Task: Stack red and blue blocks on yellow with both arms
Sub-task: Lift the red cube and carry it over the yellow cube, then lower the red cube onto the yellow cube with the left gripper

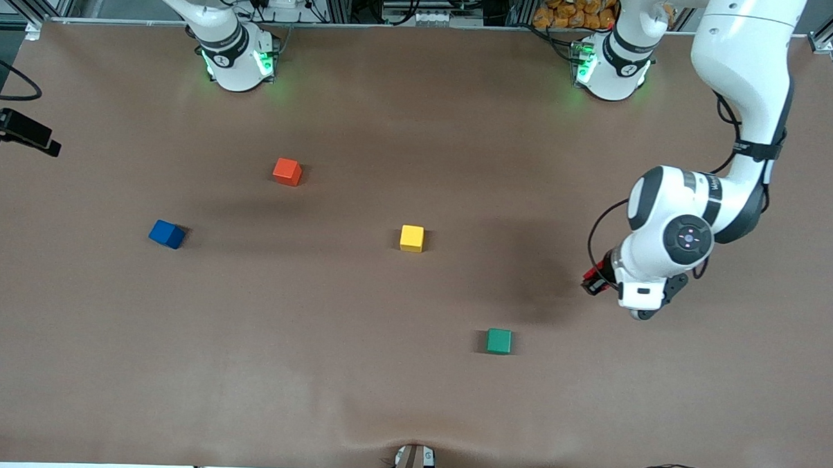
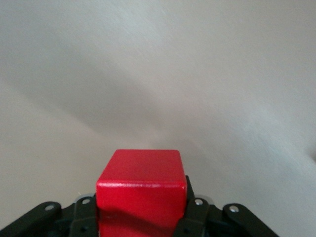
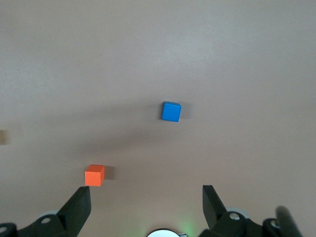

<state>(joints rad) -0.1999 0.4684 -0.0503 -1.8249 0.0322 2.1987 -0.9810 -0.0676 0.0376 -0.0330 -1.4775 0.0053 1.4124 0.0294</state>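
Observation:
My left gripper (image 1: 597, 280) is shut on the crimson red block (image 1: 593, 273) and holds it above the table, toward the left arm's end. In the left wrist view the red block (image 2: 140, 182) fills the space between the fingers of that gripper (image 2: 140, 213). The yellow cube (image 1: 411, 238) sits near the table's middle. The blue block (image 1: 167, 233) lies toward the right arm's end. My right gripper (image 3: 146, 207) is open and empty, high over the table; its hand is at the left edge of the front view. Its wrist view shows the blue block (image 3: 171, 111) far below.
An orange-red cube (image 1: 287, 171) sits farther from the front camera than the blue block and also shows in the right wrist view (image 3: 94, 175). A green cube (image 1: 499, 341) lies nearer the front camera than the yellow cube. The black device (image 1: 18, 133) at the left edge of the front view is my right gripper.

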